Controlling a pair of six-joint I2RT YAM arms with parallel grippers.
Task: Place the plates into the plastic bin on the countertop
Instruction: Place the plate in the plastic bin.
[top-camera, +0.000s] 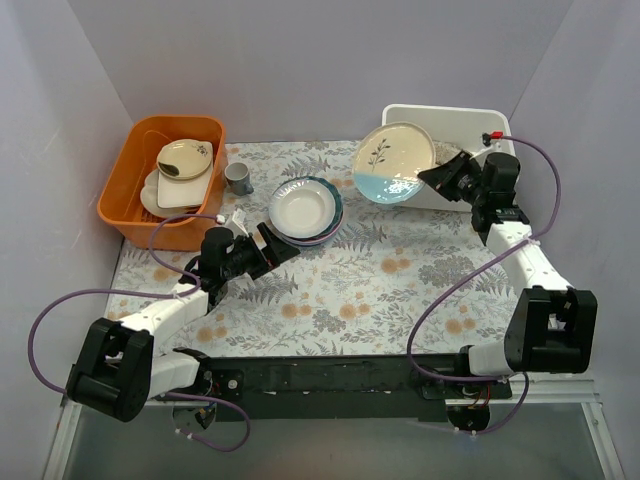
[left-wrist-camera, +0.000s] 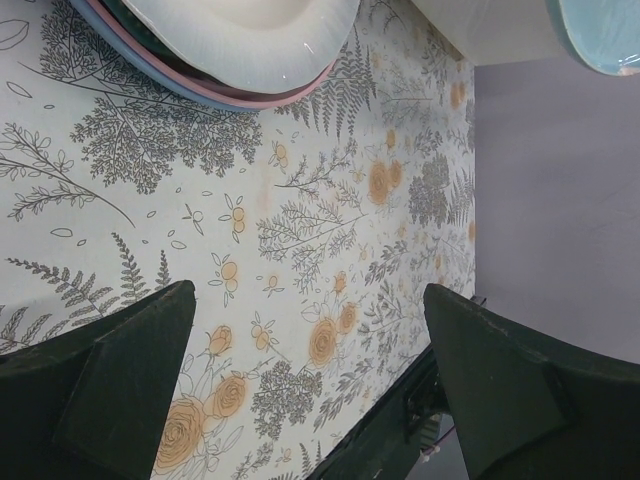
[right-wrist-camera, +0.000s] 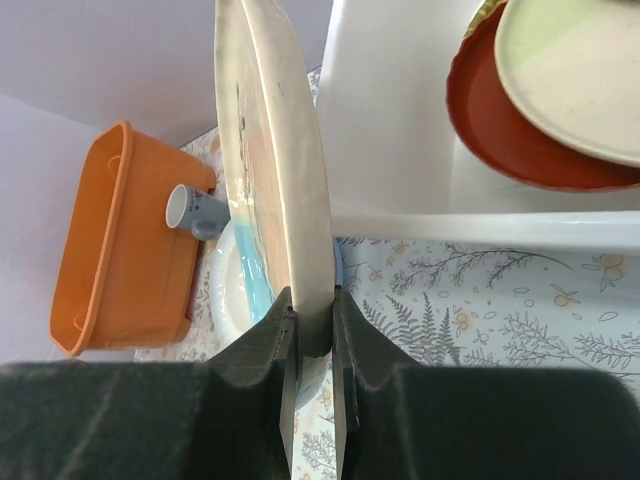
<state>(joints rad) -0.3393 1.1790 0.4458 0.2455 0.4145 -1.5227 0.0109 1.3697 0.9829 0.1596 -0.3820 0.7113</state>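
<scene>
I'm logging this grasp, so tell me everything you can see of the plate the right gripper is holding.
The plate is round, cream with a dark leaf sprig and a light blue lower band, glossy like glazed ceramic. It is lifted and held roughly flat, face up. The right gripper pinches its rim between both fingers. It hangs just outside the plastic bin, by its wall, not yet inside; nothing else seems to touch it.
</scene>
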